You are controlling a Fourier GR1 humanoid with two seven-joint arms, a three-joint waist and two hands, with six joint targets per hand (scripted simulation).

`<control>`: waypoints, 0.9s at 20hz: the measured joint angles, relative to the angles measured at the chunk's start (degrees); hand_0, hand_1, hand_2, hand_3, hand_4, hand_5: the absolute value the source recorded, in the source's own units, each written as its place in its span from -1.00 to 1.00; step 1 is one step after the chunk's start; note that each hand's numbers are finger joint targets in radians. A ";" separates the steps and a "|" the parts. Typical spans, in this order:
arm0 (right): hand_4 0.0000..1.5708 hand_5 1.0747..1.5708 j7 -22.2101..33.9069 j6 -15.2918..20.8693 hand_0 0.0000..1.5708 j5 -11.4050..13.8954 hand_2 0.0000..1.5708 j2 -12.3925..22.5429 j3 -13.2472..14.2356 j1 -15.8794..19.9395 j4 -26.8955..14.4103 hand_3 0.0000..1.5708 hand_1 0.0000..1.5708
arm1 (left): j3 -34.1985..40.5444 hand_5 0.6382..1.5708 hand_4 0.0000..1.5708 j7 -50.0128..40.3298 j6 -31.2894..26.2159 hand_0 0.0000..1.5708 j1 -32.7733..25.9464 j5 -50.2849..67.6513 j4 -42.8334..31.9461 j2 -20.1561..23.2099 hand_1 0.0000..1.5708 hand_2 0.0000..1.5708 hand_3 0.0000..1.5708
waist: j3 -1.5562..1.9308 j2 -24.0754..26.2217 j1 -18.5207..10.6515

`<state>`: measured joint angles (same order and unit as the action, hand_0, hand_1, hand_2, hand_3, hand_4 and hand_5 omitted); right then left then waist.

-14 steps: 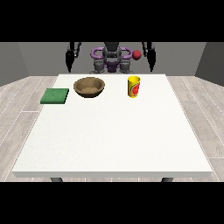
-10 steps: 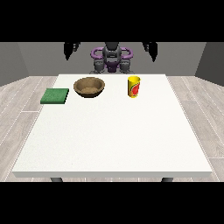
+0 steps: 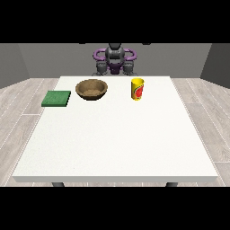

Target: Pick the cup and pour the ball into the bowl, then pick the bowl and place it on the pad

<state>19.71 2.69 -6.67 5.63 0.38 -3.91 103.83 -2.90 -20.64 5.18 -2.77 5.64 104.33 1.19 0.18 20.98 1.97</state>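
A yellow cup (image 3: 137, 89) with a red patch on its side stands upright at the far right-middle of the white table (image 3: 117, 143). No ball shows apart from it. A brown wooden bowl (image 3: 91, 88) sits to its left, and a flat green pad (image 3: 56, 98) lies further left, near the table's left edge. The robot's torso (image 3: 115, 58) stands behind the far edge. Its arms go up past the top of the view, so neither hand shows.
Grey plank floor surrounds the table. The near half of the tabletop bears nothing. The table's far edge runs just in front of the robot's body.
Both hands have risen from beside the robot's body out past the top of the view. A small red ball seen near the hand at the view's right no longer shows.
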 measured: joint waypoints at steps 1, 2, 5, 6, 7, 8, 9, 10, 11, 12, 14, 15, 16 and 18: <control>0.01 0.91 1.21 0.09 -1.00 -0.61 -1.00 0.31 0.55 0.27 1.42 -1.00 -1.00 | -0.47 0.98 -0.26 -2.13 1.01 -1.00 1.13 -0.34 1.72 -0.25 -1.00 -1.00 -1.00 | -0.03 -0.59 -0.09; -0.02 0.89 3.15 0.63 -1.00 -0.67 -1.00 0.38 0.46 0.86 3.14 -1.00 -1.00 | -0.95 0.97 -0.28 -3.32 2.16 -1.00 2.10 -1.08 2.96 -0.45 -1.00 -1.00 -1.00 | -0.05 -1.28 0.14; -0.04 0.92 5.17 1.41 -1.00 -0.74 -1.00 0.44 0.66 1.64 7.64 -1.00 -1.00 | -1.75 0.97 -0.23 -2.97 3.46 -1.00 3.49 -2.23 4.91 -0.64 -1.00 -1.00 -1.00 | -0.12 -5.08 0.86; -0.06 0.90 3.90 1.14 -1.00 -1.07 -1.00 0.48 1.24 2.25 7.71 -1.00 -1.00 | -2.23 0.97 -0.23 -2.09 4.18 -1.00 4.93 -3.13 4.61 -0.75 -1.00 -1.00 -1.00 | -0.14 -7.03 1.02; -0.09 0.88 3.57 1.06 -1.00 -1.10 -1.00 0.37 1.06 3.08 8.23 -1.00 -1.00 | -2.32 0.97 -0.22 -0.59 5.02 -1.00 6.29 -3.96 3.67 -0.84 -1.00 -1.00 -1.00 | -0.14 -8.94 1.67; -0.08 0.90 2.30 1.07 -1.00 -0.77 -1.00 0.05 0.90 3.63 8.11 -1.00 -1.00 | -2.12 0.96 -0.24 0.99 4.91 -1.00 6.99 -4.17 2.90 -0.86 -1.00 -1.00 -1.00 | -0.15 -10.90 1.66; -0.07 0.91 0.87 1.20 -1.00 -0.48 -1.00 -0.37 0.80 4.55 7.89 -1.00 -1.00 | -1.63 0.94 -0.26 2.76 4.68 -1.00 8.04 -4.33 1.97 -0.68 -1.00 -1.00 -1.00 | -0.16 -13.09 1.70; -0.07 0.92 -0.97 1.26 -1.00 -0.11 -1.00 -0.84 0.72 5.35 7.11 -0.71 -1.00 | -1.47 0.93 -0.27 4.35 4.56 -1.00 9.39 -4.51 1.23 -0.76 -1.00 -1.00 -1.00 | -0.17 -15.45 1.66; -0.09 0.90 -2.74 1.47 -1.00 0.48 -1.00 -1.47 0.34 6.02 6.42 -0.89 -1.00 | -1.50 0.90 -0.30 6.41 4.42 -1.00 10.05 -4.95 0.27 -0.85 -1.00 -1.00 -1.00 | -0.17 -17.53 1.47; -0.10 0.88 -4.90 0.73 -1.00 0.04 -1.00 -1.49 0.72 6.08 5.74 -1.00 -1.00 | -1.01 0.88 -0.30 8.97 4.00 -1.00 10.18 -4.92 -0.80 -0.70 -1.00 -1.00 -1.00 | -0.18 -19.55 1.60; -0.13 0.87 -7.73 0.35 -1.00 0.10 -1.00 -1.96 0.73 7.39 4.61 -1.00 -1.00 | -0.35 0.86 -0.28 13.69 4.12 -1.00 11.56 -5.78 -3.55 -0.72 -1.00 -1.00 -1.00 | -0.17 -23.63 1.97; -0.12 0.89 -8.26 -0.15 -1.00 -0.74 -1.00 -1.57 1.61 8.36 4.13 -1.00 -1.00 | -0.04 0.82 -0.30 15.91 4.13 -1.00 12.05 -6.36 -4.98 -0.57 -1.00 -1.00 -1.00 | -0.18 -25.12 2.15; -0.12 0.91 -9.67 -0.77 -1.00 -1.33 -1.00 -1.12 2.58 8.86 3.59 -1.00 -1.00 | 0.51 0.84 -0.29 18.55 3.86 -1.00 12.12 -6.49 -6.38 -0.35 -1.00 -1.00 -1.00 | -0.18 -26.66 2.31; -0.13 0.91 -11.76 -2.32 -1.00 -2.84 -1.00 -0.03 4.44 9.98 2.24 -1.00 -1.00 | 1.56 0.81 -0.39 23.01 3.38 -1.00 12.58 -6.62 -9.39 0.02 -1.00 -1.00 -1.00 | -0.18 -29.36 2.57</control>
<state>7.94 0.38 -9.51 5.59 4.82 6.07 106.07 -1.34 2.38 8.56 9.81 -0.98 94.93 1.21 -0.01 -8.39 4.54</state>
